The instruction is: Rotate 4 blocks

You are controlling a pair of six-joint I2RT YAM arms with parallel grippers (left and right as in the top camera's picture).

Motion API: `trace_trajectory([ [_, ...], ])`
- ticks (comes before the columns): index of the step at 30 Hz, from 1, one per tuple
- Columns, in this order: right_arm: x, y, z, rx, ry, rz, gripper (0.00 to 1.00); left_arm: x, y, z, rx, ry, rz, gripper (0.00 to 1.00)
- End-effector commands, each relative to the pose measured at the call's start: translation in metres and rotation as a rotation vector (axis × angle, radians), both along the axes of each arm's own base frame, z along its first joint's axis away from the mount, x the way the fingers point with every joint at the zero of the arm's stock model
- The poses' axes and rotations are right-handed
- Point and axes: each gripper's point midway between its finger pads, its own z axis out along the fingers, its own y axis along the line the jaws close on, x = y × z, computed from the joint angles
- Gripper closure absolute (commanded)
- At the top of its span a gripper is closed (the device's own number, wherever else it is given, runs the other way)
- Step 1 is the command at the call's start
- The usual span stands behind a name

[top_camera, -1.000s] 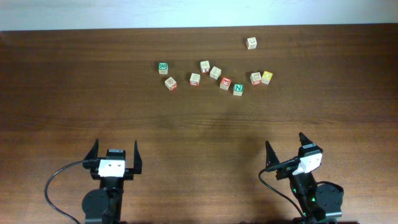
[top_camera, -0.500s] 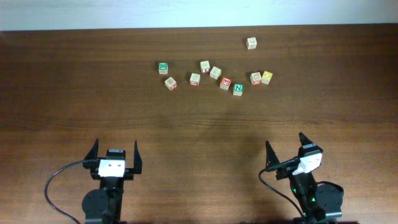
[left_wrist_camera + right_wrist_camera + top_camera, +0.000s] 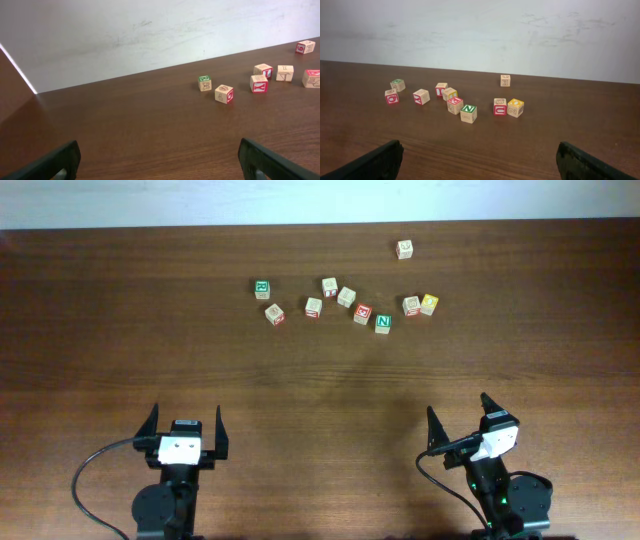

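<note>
Several small wooden alphabet blocks lie scattered across the far middle of the table. The green "N" block (image 3: 383,323) (image 3: 468,113) is nearest the arms, with a red-marked block (image 3: 363,314) (image 3: 455,105) touching its left. A pale beige block (image 3: 347,296) (image 3: 450,93) and another red-marked block (image 3: 314,307) (image 3: 259,83) lie further left. My left gripper (image 3: 186,416) (image 3: 160,162) and right gripper (image 3: 457,408) (image 3: 480,160) rest near the front edge. Both are open and empty, far from the blocks.
A green-bordered "R" block (image 3: 262,288) and a red block (image 3: 275,314) lie at the cluster's left end. A yellow-faced block (image 3: 429,304) sits at the right beside a red one (image 3: 412,305). One lone block (image 3: 404,248) stands near the far edge by the white wall.
</note>
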Motion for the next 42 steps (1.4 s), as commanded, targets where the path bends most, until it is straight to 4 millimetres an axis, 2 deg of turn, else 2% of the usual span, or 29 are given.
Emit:
trace_trajectory([
  [1,0.000,-0.002,-0.003,-0.003,0.003,-0.008,0.02,0.000,0.003,-0.001,0.013,-0.003,0.016,0.01],
  [13,0.000,-0.002,-0.002,-0.003,0.000,-0.007,0.02,0.000,0.003,0.001,0.013,-0.011,0.015,0.01],
  [15,0.000,-0.002,-0.002,-0.003,0.000,-0.007,0.02,0.000,0.001,0.007,0.013,-0.036,0.004,0.01],
  [19,0.000,-0.002,0.001,-0.002,-0.011,-0.008,0.02,0.000,-0.001,0.032,0.014,-0.137,-0.010,0.01],
  [25,0.000,-0.002,0.012,-0.001,-0.039,-0.009,0.02,0.000,-0.003,0.048,0.013,-0.148,-0.020,0.01],
  [27,-0.001,-0.002,0.020,0.000,-0.054,-0.009,0.02,0.000,-0.003,0.057,0.009,-0.147,-0.022,0.01],
  [34,-0.010,-0.003,0.070,0.006,-0.146,-0.010,0.02,0.009,-0.008,0.089,0.007,-0.071,-0.049,0.01],
  [38,-0.011,-0.003,0.099,0.030,-0.162,-0.009,0.02,0.022,-0.019,0.105,-0.003,0.019,-0.115,0.01],
  [42,-0.003,-0.002,0.122,0.029,-0.105,-0.009,0.02,0.041,-0.028,0.128,-0.018,0.116,-0.169,0.01],
])
